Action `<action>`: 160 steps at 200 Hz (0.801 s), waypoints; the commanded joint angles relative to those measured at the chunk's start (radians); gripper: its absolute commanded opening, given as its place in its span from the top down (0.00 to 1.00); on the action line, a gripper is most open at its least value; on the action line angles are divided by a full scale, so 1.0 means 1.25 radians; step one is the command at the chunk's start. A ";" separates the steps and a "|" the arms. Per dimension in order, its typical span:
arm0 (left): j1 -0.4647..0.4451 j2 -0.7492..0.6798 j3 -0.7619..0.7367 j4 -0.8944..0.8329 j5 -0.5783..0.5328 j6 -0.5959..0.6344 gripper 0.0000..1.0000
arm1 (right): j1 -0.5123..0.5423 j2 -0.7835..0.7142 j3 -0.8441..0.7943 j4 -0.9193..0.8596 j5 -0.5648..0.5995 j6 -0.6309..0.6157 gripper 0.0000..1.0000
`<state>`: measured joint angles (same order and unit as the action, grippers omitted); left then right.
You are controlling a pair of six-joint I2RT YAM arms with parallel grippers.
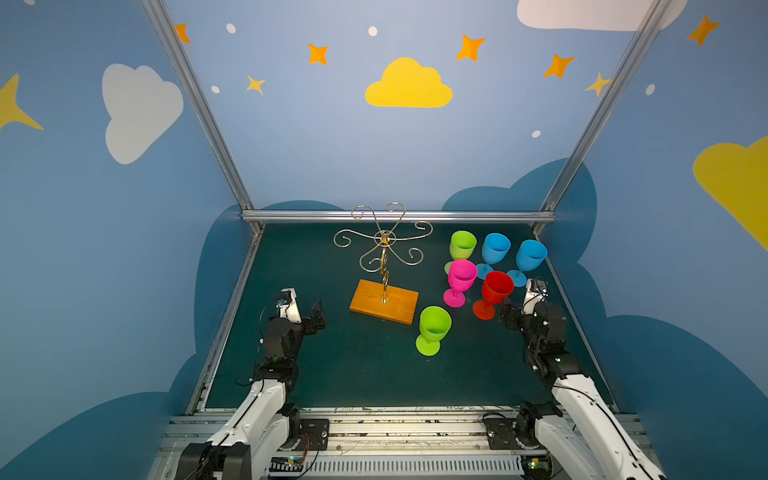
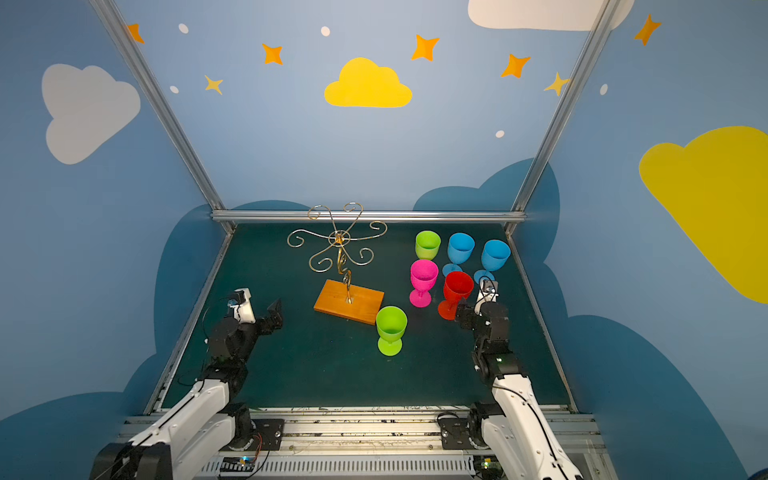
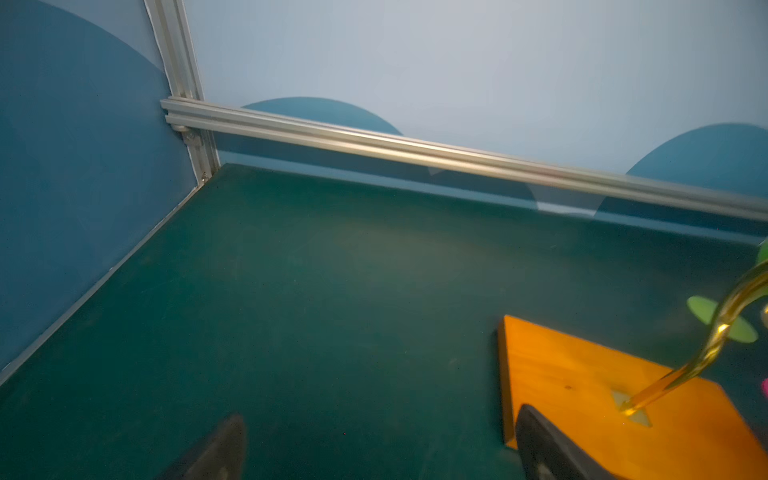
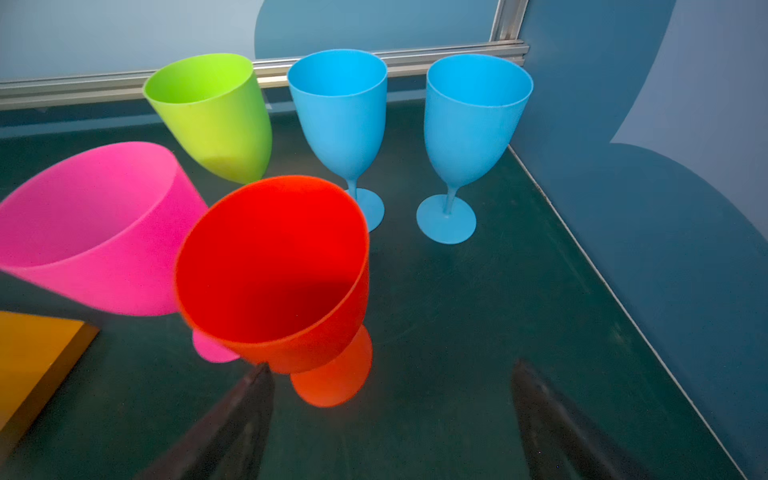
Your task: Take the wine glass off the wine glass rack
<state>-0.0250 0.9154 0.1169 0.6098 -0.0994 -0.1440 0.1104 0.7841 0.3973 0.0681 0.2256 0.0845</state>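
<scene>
The wine glass rack point(image 1: 384, 301) point(image 2: 348, 300) stands mid-table, a gold wire stand on an orange wooden base, and nothing hangs from its curled arms point(image 1: 383, 238). A red wine glass point(image 1: 496, 286) point(image 2: 457, 286) point(image 4: 274, 266) stands upright on the mat, right of the rack. My right gripper point(image 1: 505, 309) point(image 4: 390, 365) is open just in front of it, one finger beside the glass's foot and nothing between the fingers. Left of the base, my left gripper point(image 1: 319, 309) point(image 3: 380, 415) is open and empty.
Other glasses stand upright around the red one: pink point(image 1: 461, 276), two blue point(image 1: 495, 248) point(image 1: 531, 254) and green point(image 1: 462, 245) at the back right. Another green glass point(image 1: 434, 324) stands in front of the base. Walls and a metal rail point(image 1: 399, 216) enclose the mat.
</scene>
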 commanded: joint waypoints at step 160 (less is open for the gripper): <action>0.008 0.469 0.043 0.464 0.008 0.135 0.01 | -0.050 0.326 -0.052 0.392 -0.104 -0.003 0.12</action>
<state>-0.0151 1.4864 0.1535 1.0969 -0.0864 0.0101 0.0521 1.1507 0.3450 0.4595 0.1116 0.0738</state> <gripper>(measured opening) 0.995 0.877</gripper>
